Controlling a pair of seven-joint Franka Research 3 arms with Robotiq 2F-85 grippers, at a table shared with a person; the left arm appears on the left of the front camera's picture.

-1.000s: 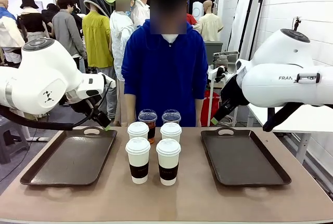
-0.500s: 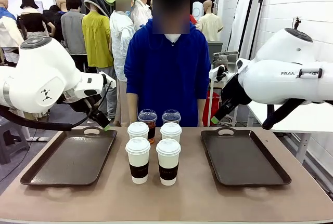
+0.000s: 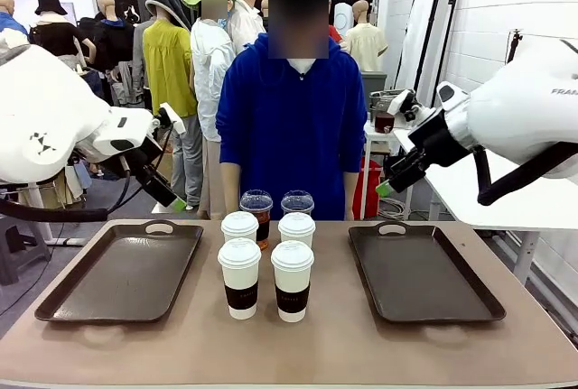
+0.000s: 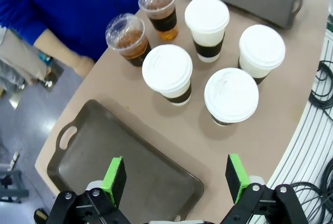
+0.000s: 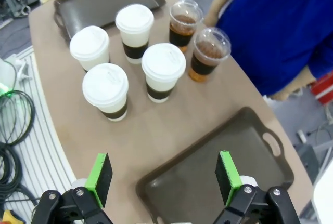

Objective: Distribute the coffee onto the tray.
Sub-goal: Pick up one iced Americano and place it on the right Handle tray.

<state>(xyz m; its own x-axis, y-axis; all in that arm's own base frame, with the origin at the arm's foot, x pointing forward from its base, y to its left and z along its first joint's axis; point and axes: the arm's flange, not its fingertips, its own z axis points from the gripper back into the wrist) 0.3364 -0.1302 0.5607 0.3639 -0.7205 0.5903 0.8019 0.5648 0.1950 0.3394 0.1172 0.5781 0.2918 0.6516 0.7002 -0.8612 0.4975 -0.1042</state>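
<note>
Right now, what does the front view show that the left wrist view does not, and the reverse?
Front view: the right gripper raised at the right, on its white arm. Left wrist view: the person's hand hanging beside the table, and cables beyond its edge. Shared: the left gripper, open; four white cups and two clear cups between the left tray and the right tray; the person's blue top.

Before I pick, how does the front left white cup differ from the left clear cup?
The front left white cup is opaque, flat-lidded, with a dark brown sleeve; the left clear cup is see-through, dome-lidded, showing amber drink. The white cup stands in the near row, the clear cup farthest back. Both stand upright on the table.
</note>
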